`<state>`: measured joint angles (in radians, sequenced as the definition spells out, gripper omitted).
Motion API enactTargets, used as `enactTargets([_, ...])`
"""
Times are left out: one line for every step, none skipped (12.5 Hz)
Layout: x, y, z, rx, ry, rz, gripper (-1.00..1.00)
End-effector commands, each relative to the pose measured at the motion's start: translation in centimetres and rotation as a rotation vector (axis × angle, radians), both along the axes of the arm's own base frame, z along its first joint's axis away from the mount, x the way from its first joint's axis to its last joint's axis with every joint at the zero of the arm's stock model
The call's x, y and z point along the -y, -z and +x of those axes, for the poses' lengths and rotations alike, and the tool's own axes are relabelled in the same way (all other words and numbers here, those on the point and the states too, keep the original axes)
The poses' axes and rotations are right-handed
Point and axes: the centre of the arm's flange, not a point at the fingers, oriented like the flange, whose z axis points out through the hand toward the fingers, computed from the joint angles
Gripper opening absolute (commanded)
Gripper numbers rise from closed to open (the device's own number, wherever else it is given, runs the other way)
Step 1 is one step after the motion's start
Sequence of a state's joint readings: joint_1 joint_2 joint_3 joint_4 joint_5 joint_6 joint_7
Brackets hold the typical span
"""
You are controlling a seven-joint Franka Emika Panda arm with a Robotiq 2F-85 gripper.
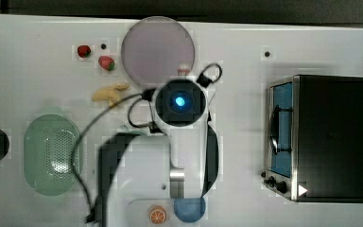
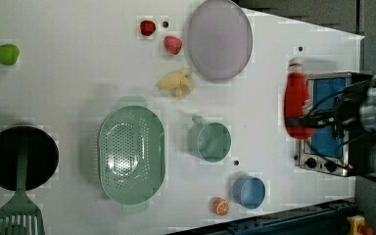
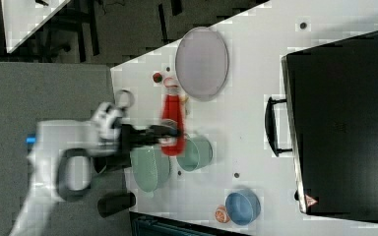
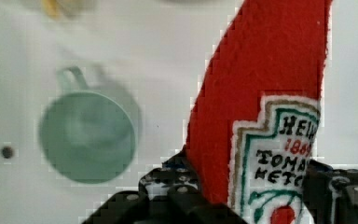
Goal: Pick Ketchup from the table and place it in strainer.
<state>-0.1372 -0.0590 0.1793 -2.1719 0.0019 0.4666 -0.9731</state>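
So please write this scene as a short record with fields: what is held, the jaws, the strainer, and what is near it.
held: Ketchup, lifted above the table
gripper: jaws closed on the label end of the bottle
strainer: on the table, nothing inside
mug: at the strainer's right in the left view, apart from it
left of the bottle: mug, seen in the wrist view
step left: carry bottle to strainer

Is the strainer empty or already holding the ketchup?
Empty. The strainer shows only its bare perforated bottom; the Ketchup is gripped by the gripper, apart from it.
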Motion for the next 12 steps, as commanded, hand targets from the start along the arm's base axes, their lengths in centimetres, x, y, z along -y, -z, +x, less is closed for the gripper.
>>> enactTargets([-5.8, -3.8, 0.0, -0.021, -0.033, 0.020, 0.20])
enactTargets([-8.0, -4.5, -0.2, -0.023, -0.028, 0.028, 0.20])
enactTargets([-10.4, -4.9, -0.6, -0.018, -0.018, 0.029, 0.20])
enactTargets([-12.8, -4.9, -1.2, -0.016, 0.001, 0.023, 0.20])
enactTargets([-15.3, -4.8, -2.0, -0.019, 0.032, 0.014, 0.20])
enactTargets([-18.0, -4.4, -2.9, -0.024, 0.068, 0.007, 0.20])
enactTargets([-20.6, -3.9, -3.8, -0.027, 0.101, 0.000, 0.20])
enactTargets([-23.2, -3.3, -4.8, -0.028, 0.131, -0.003, 0.20])
enactTargets([-25.6, -2.6, -5.7, -0.025, 0.164, 0.000, 0.20])
enactTargets([-28.0, -1.8, -6.5, -0.019, 0.195, 0.013, 0.20])
enactTargets([-30.2, -0.8, -7.2, -0.015, 0.221, 0.032, 0.20])
enactTargets([-32.0, 0.5, -7.9, -0.016, 0.254, 0.054, 0.20])
